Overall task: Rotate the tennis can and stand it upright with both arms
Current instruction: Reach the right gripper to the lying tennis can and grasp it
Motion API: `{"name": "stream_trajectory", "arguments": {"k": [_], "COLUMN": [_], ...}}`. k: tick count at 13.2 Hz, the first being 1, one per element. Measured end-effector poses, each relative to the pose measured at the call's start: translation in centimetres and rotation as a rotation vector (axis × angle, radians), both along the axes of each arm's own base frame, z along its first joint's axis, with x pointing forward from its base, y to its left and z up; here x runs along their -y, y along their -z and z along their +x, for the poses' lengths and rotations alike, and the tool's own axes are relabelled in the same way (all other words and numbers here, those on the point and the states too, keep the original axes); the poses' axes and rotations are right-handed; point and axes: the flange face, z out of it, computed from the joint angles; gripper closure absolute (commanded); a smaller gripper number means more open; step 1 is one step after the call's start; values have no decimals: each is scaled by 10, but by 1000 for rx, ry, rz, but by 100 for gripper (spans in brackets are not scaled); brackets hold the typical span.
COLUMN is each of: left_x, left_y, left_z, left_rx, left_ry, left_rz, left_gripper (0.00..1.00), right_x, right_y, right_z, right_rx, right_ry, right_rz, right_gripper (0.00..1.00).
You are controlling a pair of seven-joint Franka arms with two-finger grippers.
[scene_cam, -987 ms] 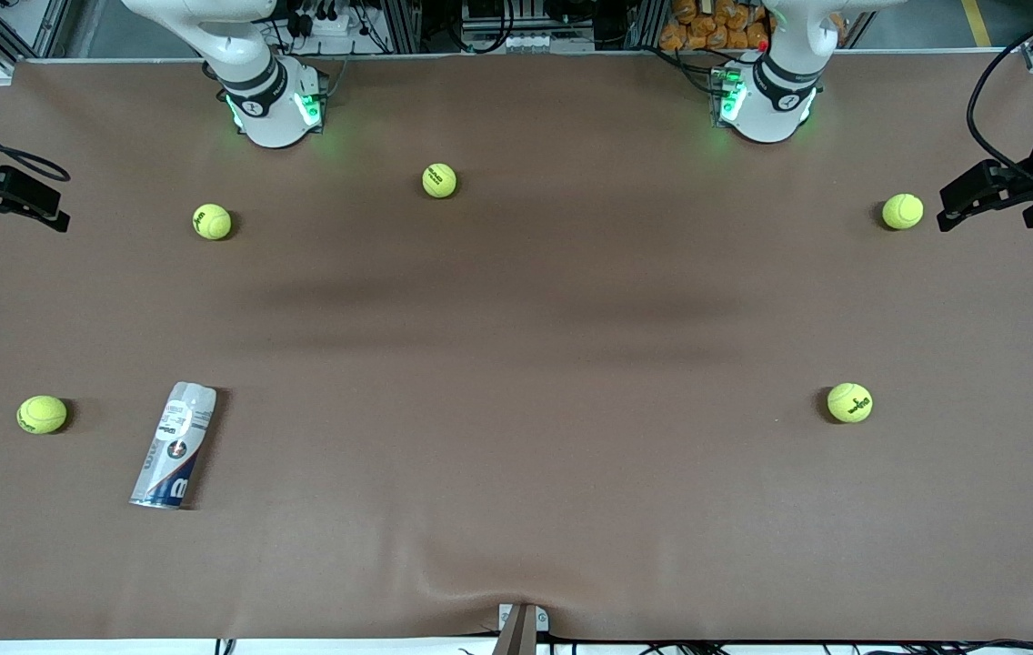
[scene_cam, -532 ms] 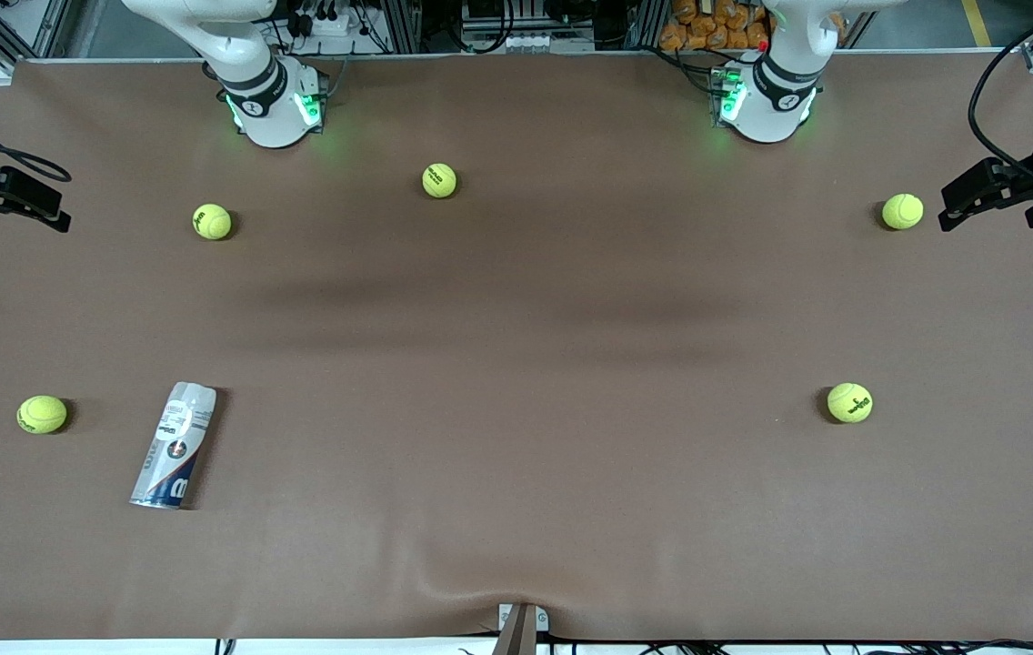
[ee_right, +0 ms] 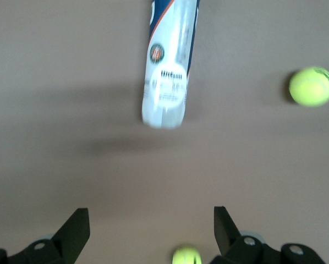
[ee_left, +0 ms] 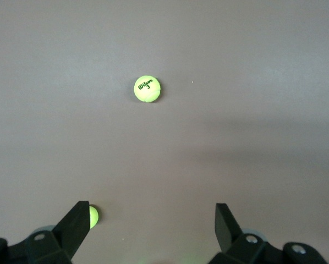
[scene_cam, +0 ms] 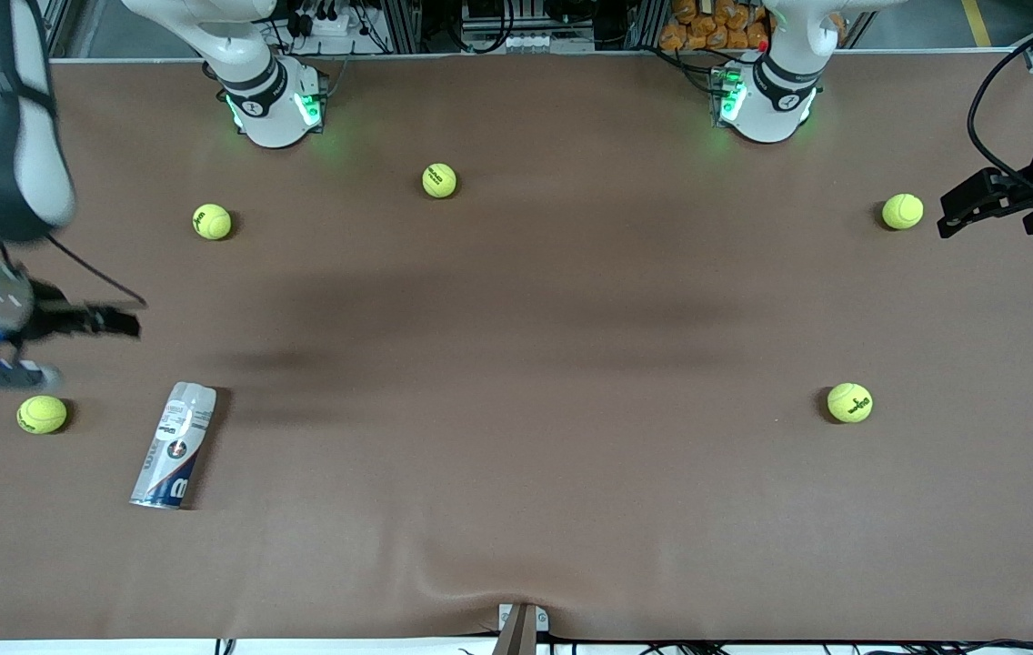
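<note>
The tennis can (scene_cam: 173, 446) lies on its side on the brown table (scene_cam: 516, 364) toward the right arm's end, near the front camera. It is a clear tube with a white and navy label. My right gripper (scene_cam: 80, 321) hangs in the air over the table beside the can, open and empty. In the right wrist view the can (ee_right: 170, 71) lies ahead of the open right gripper (ee_right: 152, 217). My left gripper (scene_cam: 980, 202) waits over the left arm's end, open and empty. The left wrist view shows the left gripper (ee_left: 152, 217) over the table, with tennis balls in view.
Several yellow-green tennis balls lie about: one (scene_cam: 42, 414) beside the can, one (scene_cam: 212, 221), one (scene_cam: 439, 180), one (scene_cam: 903, 211) by the left gripper and one (scene_cam: 849, 402). The left wrist view shows two balls (ee_left: 147, 88). The right wrist view shows two balls (ee_right: 312, 86) (ee_right: 186, 256).
My right arm has swung in from the table's end, and its gripper now hangs over the table close to the can. The left gripper has barely shifted. The can has not moved.
</note>
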Motion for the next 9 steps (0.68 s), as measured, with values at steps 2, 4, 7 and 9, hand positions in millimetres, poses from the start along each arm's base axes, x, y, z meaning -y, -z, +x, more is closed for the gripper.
{"name": "stream_trajectory", "arguments": {"k": [2,4,7,9], "left_x": [0,0,1,1], "left_y": [0,1,5,7], "left_z": [0,1,3,4], "left_rx": [0,-2,-10,-14], "left_ry": [0,0,2,3], "left_rz": [0,0,0,0], "left_gripper": [0,0,0,0], "right_x": [4,5,6,17], "right_y": [52,92,154,192], "right_z": [20,32,44,50], "right_rx": [26,46,71,114], "right_ry": [-3,-5,-9,1], "right_rz": [-5,-6,-6,-10], "right_gripper": [0,0,0,0]}}
